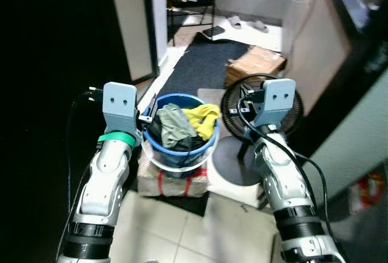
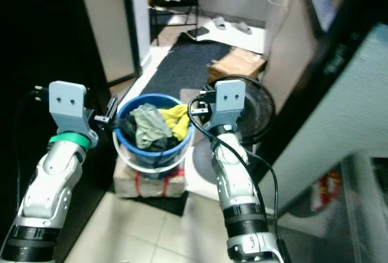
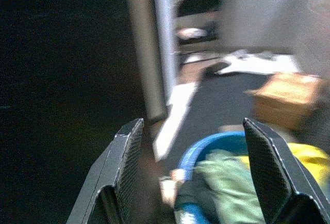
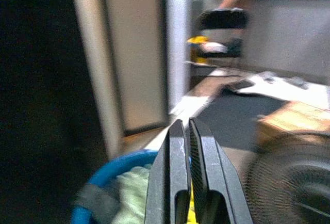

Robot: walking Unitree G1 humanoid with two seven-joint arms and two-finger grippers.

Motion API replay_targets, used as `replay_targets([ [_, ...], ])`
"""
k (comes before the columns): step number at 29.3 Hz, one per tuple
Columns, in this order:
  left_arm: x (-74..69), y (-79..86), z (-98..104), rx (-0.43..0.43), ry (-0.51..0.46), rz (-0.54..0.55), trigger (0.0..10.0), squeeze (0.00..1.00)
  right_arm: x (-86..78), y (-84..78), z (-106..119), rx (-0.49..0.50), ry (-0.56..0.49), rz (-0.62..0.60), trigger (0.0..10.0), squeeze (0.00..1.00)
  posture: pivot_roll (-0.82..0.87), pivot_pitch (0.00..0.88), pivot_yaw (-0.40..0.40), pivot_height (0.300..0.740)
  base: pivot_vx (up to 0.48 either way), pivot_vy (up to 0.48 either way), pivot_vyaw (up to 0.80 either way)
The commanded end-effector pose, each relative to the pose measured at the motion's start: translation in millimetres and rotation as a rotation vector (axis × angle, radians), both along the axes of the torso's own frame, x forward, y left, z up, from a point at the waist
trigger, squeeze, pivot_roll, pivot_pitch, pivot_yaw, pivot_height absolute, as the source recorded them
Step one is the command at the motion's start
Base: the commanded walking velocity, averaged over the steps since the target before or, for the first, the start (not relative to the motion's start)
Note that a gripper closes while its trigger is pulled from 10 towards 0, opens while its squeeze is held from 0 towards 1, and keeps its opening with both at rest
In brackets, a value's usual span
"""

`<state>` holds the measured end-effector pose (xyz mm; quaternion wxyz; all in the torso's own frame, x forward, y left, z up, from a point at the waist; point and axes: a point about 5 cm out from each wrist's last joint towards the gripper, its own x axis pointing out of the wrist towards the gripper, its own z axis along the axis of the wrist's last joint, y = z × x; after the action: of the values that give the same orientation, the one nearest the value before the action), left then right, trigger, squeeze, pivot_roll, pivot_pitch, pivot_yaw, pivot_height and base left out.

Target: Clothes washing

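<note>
silver arms | green band on left wrist [image 1: 116,137] | black cables

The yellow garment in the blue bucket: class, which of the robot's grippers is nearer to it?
Right. The right gripper is just outside the bucket's rim, on the same side as the yellow garment; the left gripper sits at the opposite rim, across the green garment.

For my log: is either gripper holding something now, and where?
Nothing is held: left gripper open beside the bucket, right gripper shut on nothing.

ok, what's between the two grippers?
The blue bucket of clothes sits between the left gripper and right gripper, seen in both eye views.
</note>
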<state>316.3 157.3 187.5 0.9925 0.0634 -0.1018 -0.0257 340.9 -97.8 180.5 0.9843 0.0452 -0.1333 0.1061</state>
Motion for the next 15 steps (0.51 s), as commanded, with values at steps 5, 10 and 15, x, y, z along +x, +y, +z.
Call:
replay_targets([
  [5, -0.1, -4.0, -1.7, 0.000, 0.004, -0.008, 10.0, 0.00, -0.2, -7.4, -2.9, 0.006, 0.010, -0.021, 10.0, 0.00, 0.05, 0.000, 0.010, 0.735, 0.438, 0.000, 0.00],
  [10, -0.2, -4.0, -1.6, 0.000, 0.003, -0.007, 10.0, 0.00, -0.2, -7.6, -2.7, 0.006, 0.009, -0.021, 10.0, 0.00, 0.05, 0.000, 0.010, 0.735, 0.434, 0.000, 0.00],
  [15, -0.1, -4.2, -1.7, -0.001, 0.004, -0.007, 10.0, 0.00, -0.2, -7.7, -2.9, 0.006, 0.009, -0.022, 10.0, 0.00, 0.05, 0.000, 0.010, 0.735, 0.433, 0.000, 0.00],
])
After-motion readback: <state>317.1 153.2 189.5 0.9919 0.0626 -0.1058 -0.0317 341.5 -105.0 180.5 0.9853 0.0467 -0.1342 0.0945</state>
